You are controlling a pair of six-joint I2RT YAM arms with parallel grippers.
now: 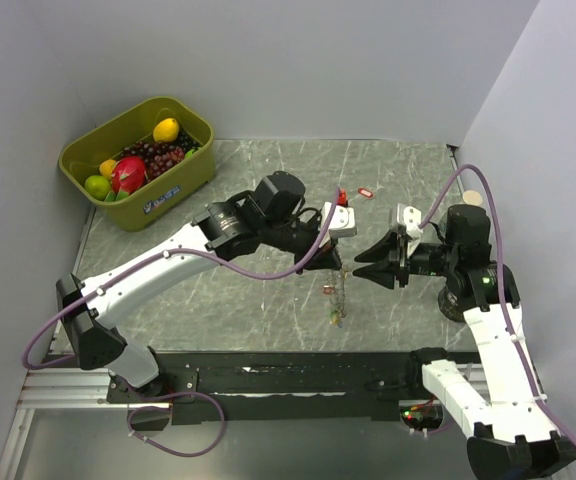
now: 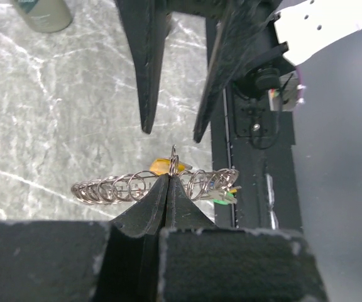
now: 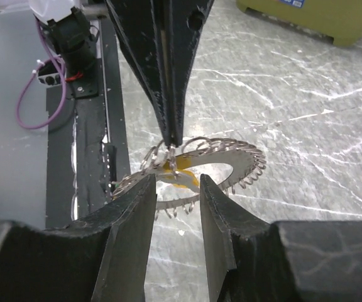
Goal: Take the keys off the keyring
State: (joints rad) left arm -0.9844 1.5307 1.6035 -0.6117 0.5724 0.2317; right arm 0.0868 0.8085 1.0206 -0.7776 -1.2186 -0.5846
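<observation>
**Desk:** Where's the keyring?

**Me:** I've got the silvery loop of wire-link chain point(image 2: 105, 189) pinched in my left gripper point(image 2: 168, 179). Its jaws are closed tight on it, over the grey marbled tabletop point(image 1: 248, 305), well right of the olive-green plastic bin point(image 1: 183, 180).

**Desk:** And the right?

**Me:** My right gripper point(image 3: 176, 178) has its jaws parted and holds nothing, with its fingertips just short of the chain. A yellow plastic key point(image 3: 185, 180) is on the loop. Two small red plastic keys point(image 1: 365, 192) lie on the table, right of the bin
</observation>
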